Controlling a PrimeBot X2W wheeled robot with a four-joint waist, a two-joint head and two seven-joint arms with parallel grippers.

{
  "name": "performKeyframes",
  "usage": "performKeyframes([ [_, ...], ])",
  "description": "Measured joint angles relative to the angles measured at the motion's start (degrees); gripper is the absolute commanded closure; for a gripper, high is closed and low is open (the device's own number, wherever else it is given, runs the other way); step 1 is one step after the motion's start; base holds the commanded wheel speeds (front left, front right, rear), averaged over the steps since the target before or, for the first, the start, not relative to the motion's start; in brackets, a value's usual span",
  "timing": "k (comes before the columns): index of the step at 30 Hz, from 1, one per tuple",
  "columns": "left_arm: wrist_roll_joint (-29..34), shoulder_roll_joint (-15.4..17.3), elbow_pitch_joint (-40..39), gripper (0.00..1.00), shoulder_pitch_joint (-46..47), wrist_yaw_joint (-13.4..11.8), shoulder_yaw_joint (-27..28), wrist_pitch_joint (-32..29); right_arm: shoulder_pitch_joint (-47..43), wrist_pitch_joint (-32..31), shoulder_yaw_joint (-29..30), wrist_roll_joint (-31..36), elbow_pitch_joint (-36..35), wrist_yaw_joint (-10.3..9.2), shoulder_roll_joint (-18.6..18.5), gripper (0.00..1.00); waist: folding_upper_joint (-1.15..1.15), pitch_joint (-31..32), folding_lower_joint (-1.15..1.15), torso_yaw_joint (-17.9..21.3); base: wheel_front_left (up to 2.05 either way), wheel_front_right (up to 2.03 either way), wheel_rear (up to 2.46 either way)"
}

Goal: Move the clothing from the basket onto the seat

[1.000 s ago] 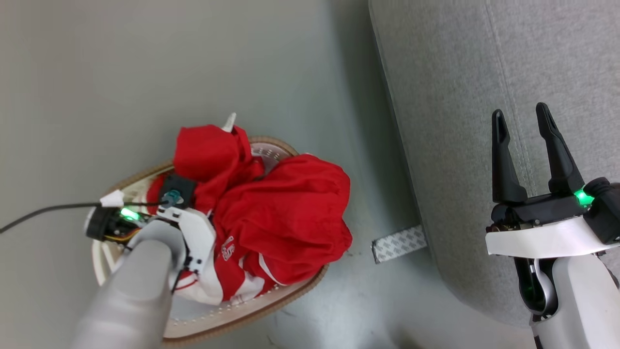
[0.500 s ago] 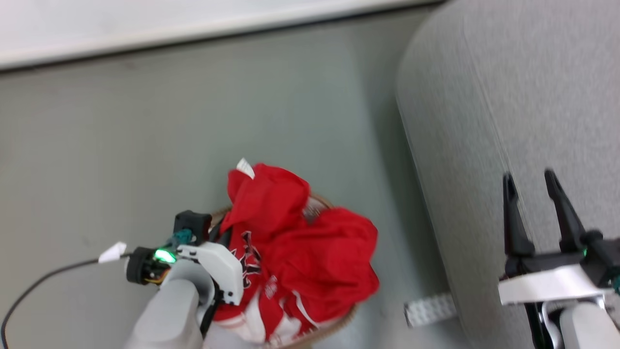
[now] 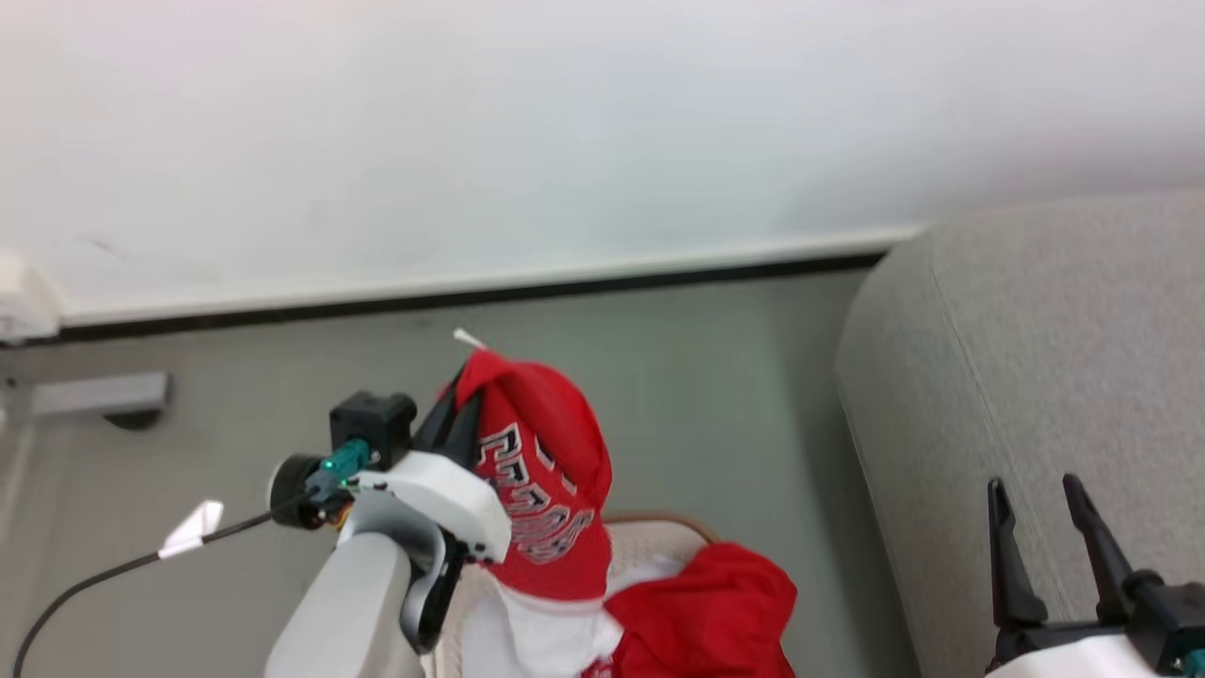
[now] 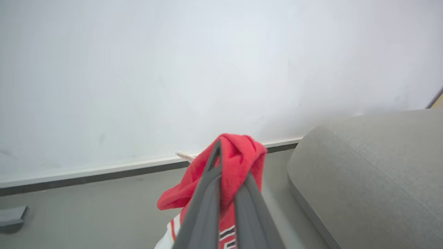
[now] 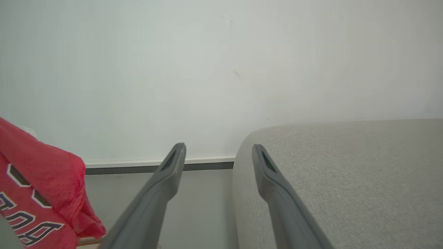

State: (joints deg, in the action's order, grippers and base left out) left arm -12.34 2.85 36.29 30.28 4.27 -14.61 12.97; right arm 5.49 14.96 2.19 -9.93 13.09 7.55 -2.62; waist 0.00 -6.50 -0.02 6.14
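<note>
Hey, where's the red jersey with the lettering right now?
The jersey hangs at the head view's lower centre-left, pinched in the left gripper over the basket, with the grey seat off to its right.

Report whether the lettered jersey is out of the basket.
Partly out: left gripper holds the jersey raised; white hem hangs over the basket.

Left fingers (image 4: 204,207) together, right fingers (image 5: 159,193) apart.
</note>
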Motion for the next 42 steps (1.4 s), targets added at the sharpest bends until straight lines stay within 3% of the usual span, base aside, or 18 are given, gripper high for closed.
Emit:
performKeyframes([
  [10,-0.78,1.20,-22.23,1.00,-2.77,-2.64,0.00,-8.99,-3.57,0.00,-0.36,0.01,0.67,0.01,-0.01,0.00,0.00,7.57,0.00,-2.12,0.00,0.00,0.00],
  [16,-1.01,2.25,-30.07,1.00,-2.79,-4.27,0.88,-13.15,-5.28,0.00,-0.89,0.15,0.90,0.00,-0.01,0.00,0.00,10.09,0.00,-2.02,0.00,0.00,0.00],
  [35,-1.91,2.69,-37.41,1.00,-4.68,-6.20,0.34,-15.95,-7.03,0.00,-2.21,1.05,0.03,0.00,-0.01,0.00,0.00,11.39,0.02,-2.08,0.00,0.00,0.00],
  [42,-1.93,2.94,-37.42,1.00,-4.76,-6.61,-0.01,-15.95,-6.28,0.00,-7.40,1.11,-0.89,0.00,-1.94,0.00,0.00,10.58,0.02,-1.98,0.00,0.00,0.00],
])
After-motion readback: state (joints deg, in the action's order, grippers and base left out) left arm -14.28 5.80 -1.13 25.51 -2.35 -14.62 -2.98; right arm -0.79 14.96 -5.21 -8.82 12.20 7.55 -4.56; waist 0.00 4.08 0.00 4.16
